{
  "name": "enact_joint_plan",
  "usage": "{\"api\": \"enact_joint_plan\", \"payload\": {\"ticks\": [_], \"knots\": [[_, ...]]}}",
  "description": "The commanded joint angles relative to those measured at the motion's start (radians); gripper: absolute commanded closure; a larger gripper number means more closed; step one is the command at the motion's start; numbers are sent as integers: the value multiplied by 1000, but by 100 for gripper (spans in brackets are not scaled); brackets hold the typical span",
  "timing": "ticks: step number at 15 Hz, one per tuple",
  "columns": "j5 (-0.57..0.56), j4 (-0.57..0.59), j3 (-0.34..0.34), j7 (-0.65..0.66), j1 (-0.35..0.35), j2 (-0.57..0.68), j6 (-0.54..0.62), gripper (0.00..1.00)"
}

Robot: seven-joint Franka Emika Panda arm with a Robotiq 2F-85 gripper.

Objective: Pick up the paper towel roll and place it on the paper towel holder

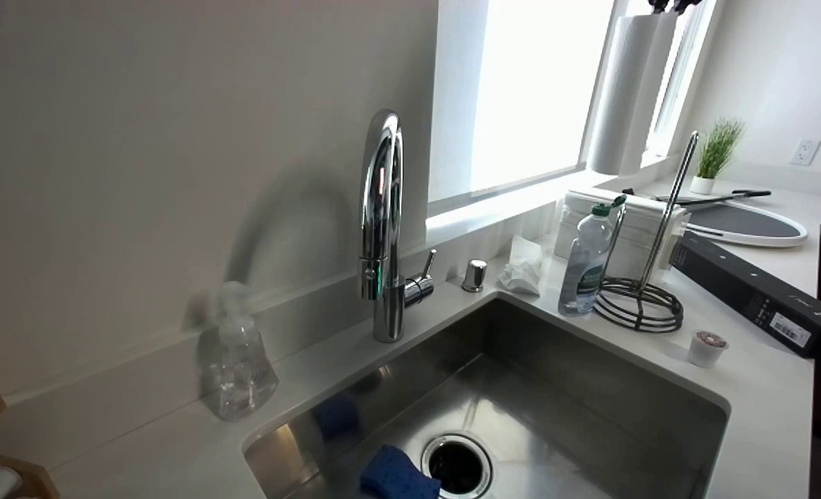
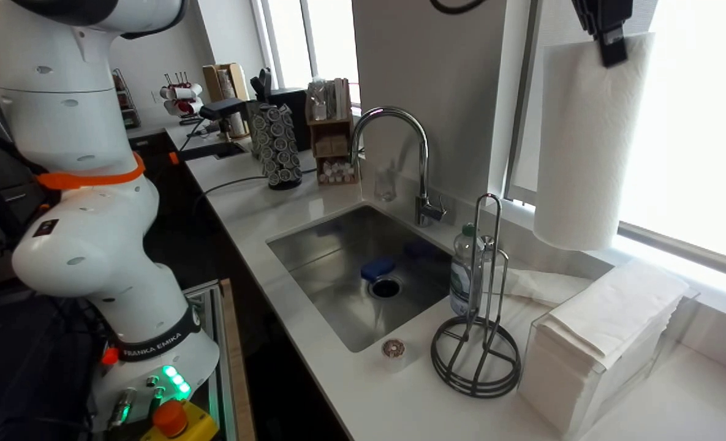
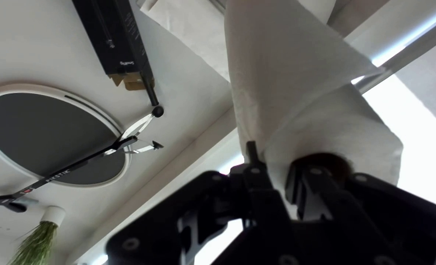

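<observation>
Angular black gripper (image 3: 273, 159) pinches the white, cylindrical paper towel roll (image 2: 588, 147).

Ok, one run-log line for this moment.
black gripper: pinching white cylindrical paper towel roll by upper end; roll: aloft; dark metal ring-based holder: standing unloaded on white counter; placement: not done

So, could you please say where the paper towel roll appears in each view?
In an exterior view: the paper towel roll hangs upper right, right of the faucet.
In an exterior view: the paper towel roll hangs upper right, held by the fingers.
In the wrist view: the paper towel roll, large, right of centre.
Shared landmark: the napkin stack, below it in both exterior views, at the wrist view's top edge.
</observation>
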Motion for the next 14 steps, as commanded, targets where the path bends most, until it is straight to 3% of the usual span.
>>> {"api": "enact_joint_plan", "payload": {"ticks": [1,8,14], "knots": [[-35,94,-3,9,7,-23,-140,96],[48,348,-7,-19,-23,-10,-429,96],[77,443,-7,1,-36,-12,-618,96]]}}
